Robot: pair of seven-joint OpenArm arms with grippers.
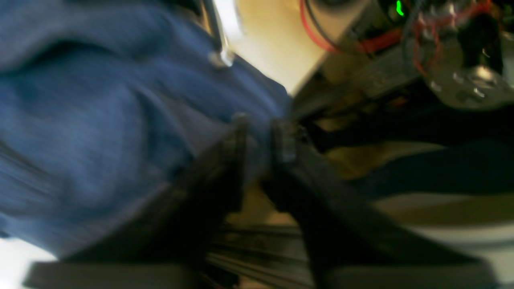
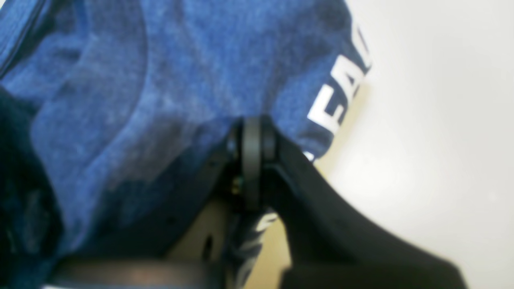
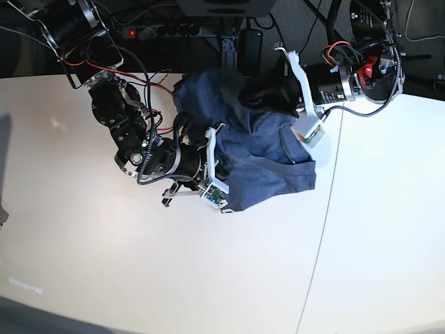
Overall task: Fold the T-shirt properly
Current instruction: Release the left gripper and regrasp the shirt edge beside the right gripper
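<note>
Jaws pinch T-shirt (image 2: 168, 80) in right wrist view; lettering (image 2: 341, 100) shows only there.

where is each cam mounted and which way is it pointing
Left wrist: rides the left arm, looks along the left gripper at the T-shirt; blurred black fingers show.
Right wrist: rides the right arm, looks along the right gripper, shut on the lettered cloth.
Base: overhead, looking straight down on the white table; both arms show.
Shared: all three see the T-shirt; base shows both grippers.
</note>
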